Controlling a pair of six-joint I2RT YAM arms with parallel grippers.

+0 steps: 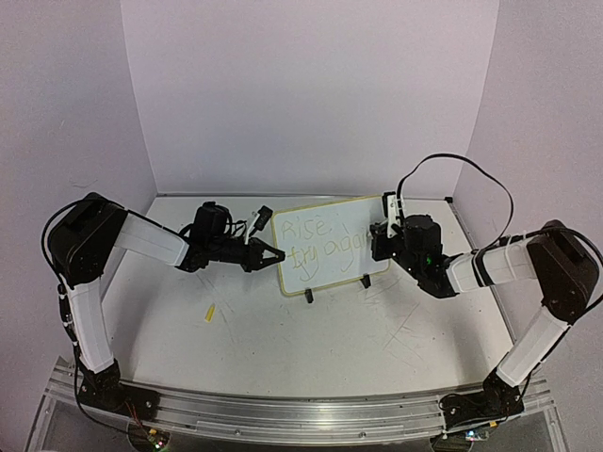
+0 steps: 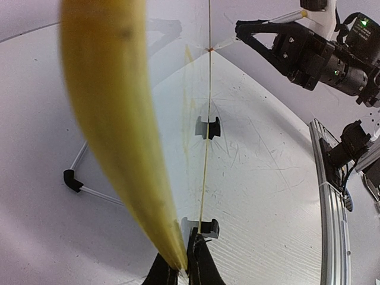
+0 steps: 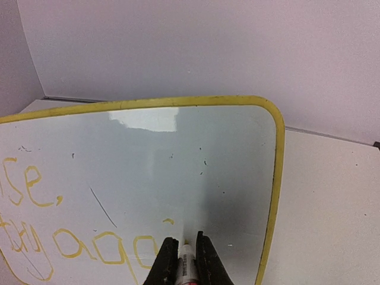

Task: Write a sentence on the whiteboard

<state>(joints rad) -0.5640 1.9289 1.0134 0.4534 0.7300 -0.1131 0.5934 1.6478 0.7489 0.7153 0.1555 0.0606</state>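
Note:
The whiteboard stands tilted on two black clip feet in the middle of the table, with yellow handwriting across it. My left gripper is shut on the board's left rim. In the left wrist view that yellow rim is a blurred band running down into the closed fingers. My right gripper is shut on a marker, whose tip rests on the lower right of the board face, just after the last yellow letters.
A small yellow piece lies on the table, front left of the board. White walls close in the back and both sides. An aluminium rail runs along the near edge. The right arm shows beyond the board in the left wrist view.

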